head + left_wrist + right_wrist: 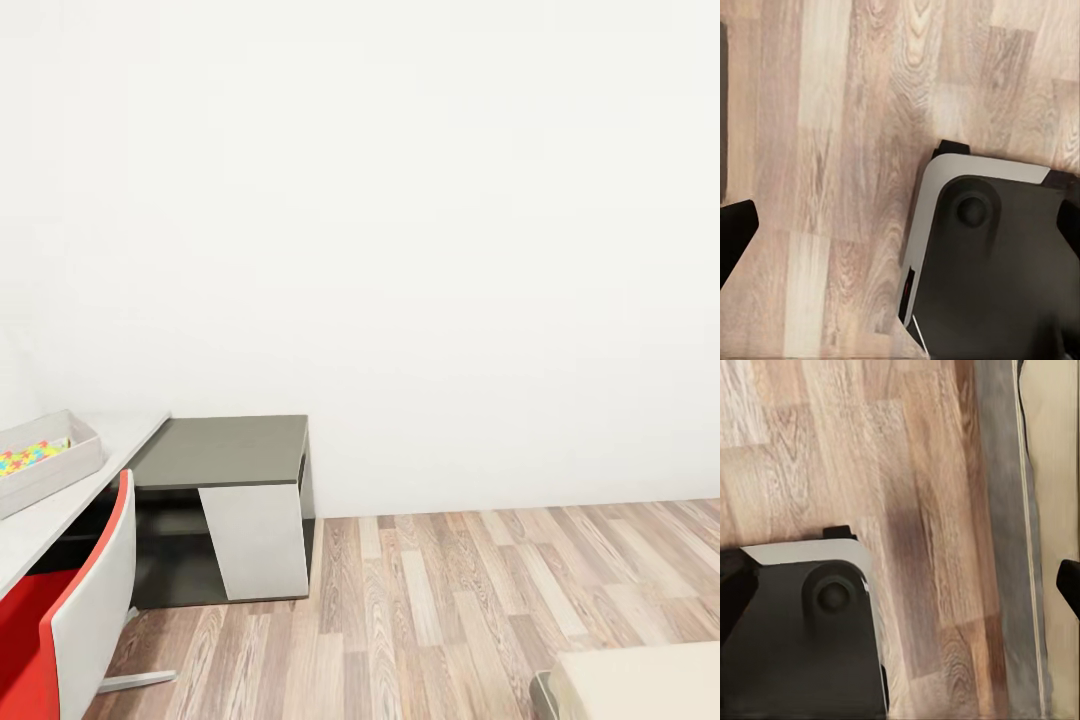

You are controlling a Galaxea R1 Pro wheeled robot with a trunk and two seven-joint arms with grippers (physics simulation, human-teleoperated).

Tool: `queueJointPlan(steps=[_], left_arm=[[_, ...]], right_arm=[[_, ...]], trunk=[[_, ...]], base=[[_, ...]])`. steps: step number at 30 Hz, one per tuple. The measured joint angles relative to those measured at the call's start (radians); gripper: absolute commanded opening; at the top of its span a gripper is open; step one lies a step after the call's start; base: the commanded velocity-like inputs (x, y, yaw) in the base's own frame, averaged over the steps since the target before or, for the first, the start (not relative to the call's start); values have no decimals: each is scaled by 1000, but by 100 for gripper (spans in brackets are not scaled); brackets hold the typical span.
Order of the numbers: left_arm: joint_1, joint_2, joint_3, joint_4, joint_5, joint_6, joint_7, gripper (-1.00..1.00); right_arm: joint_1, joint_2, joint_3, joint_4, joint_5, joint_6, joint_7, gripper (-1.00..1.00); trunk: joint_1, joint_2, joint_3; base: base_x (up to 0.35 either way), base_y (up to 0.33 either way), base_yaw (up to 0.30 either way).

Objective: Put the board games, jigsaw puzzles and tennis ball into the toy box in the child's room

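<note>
The toy box (62, 466), pale grey with low walls, sits on the table (70, 508) at the far left of the head view. A jigsaw puzzle (30, 458) of bright coloured pieces lies inside it. One corner of the bed (640, 680) shows at the lower right. The board games and the tennis ball are out of view. In the left wrist view my left gripper (900, 225) is open above the wood floor, its black fingertips (735, 232) far apart. My right gripper (900, 585) is open too, hanging over the floor beside the bed (1054, 472).
A red and white chair (90, 610) stands against the table's front. The table's lower dark grey section (225, 450) with a white slanted panel (262, 540) adjoins it. My dark base (997, 262) shows under both wrists. Wood floor (480, 610) stretches between table and bed.
</note>
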Motion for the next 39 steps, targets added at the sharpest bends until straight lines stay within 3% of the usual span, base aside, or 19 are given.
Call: queueJointPlan(steps=[5, 12, 19, 25, 35, 39], left_arm=[[7, -2, 0, 0, -1, 8, 0, 100], [25, -29, 0, 0, -2, 12, 3, 100], [51, -50, -1, 1, 0, 3, 95, 100], [53, -65, 0, 1, 1, 3, 111, 100], [52, -57, 4, -1, 0, -4, 114, 100], [52, -80, 10, -9, 3, -7, 111, 100]], right_arm=[[36, -18, 2, 0, -2, -32, 0, 100], [54, -30, 5, 1, -2, -34, -1, 100], [91, -47, 11, 1, 7, -30, -1, 100], [94, -50, 13, 1, 26, -37, -4, 100], [94, -51, 11, 1, 27, -41, -9, 100], [94, -40, 12, 1, 26, -42, -7, 100]], trunk=[[0, 0, 0], [0, 0, 0], [0, 0, 0], [0, 0, 0], [0, 0, 0], [0, 0, 0]], base=[[0, 0, 0], [0, 0, 0], [0, 0, 0], [0, 0, 0], [0, 0, 0], [0, 0, 0]])
